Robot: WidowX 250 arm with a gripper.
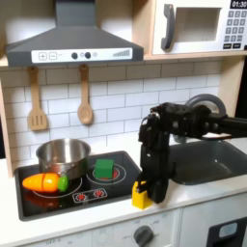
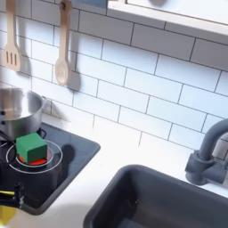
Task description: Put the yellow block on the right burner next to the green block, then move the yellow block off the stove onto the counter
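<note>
Soft, even indoor light; both pictures are small and slightly blurry, with weak glare on the stove (image 1: 68, 188).

Matte black, boxy-segmented robot arm (image 1: 176, 120) built from chunky blocks at the joints, dark cabling looped along the links, tapering into a narrow black two-fingered gripper (image 1: 145, 189) with slim flat fingers

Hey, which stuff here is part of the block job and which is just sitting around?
Part of the job:
yellow block, in the gripper at the stove's front right corner
green block, on the right burner
stove
counter

Just sitting around:
pot
toy carrot
sink
faucet
spatula
wooden spoon
</note>
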